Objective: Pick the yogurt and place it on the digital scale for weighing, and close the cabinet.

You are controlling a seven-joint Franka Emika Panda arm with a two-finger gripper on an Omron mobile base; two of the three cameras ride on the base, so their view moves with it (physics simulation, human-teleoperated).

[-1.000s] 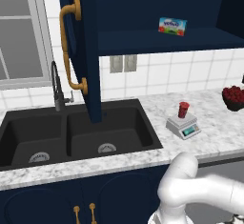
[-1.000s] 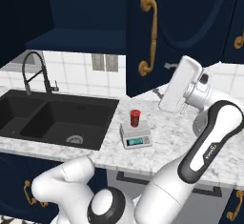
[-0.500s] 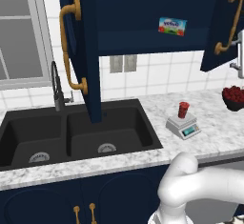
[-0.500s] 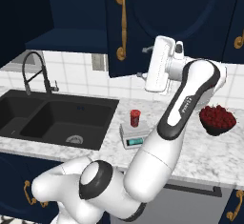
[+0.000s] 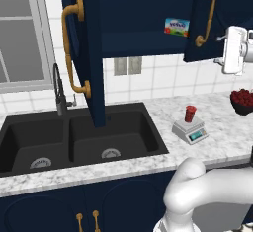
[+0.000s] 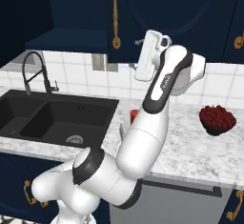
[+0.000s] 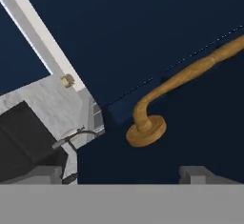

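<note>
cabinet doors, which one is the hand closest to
The right door of the wall cabinet, partly swung in, with the gripper just beside its brass handle. The left door stands wide open, far over by the sink.

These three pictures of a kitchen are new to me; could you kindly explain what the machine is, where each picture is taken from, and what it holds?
The machine is a white robot arm on a driving base, in a rendered kitchen. Two pictures come from cameras on the base, looking past the arm from its left and its right. The third comes from a camera on the hand itself: its two grey fingers rise at the bottom, spread apart, with nothing between them. They face a brass handle on the navy cabinet door. On the marble counter stands a small digital scale with the red yogurt cup already on it. A bowl of red fruit sits further right, and a black sink with its tap to the left. Both cabinet doors are open; a carton lies on the shelf.
</note>
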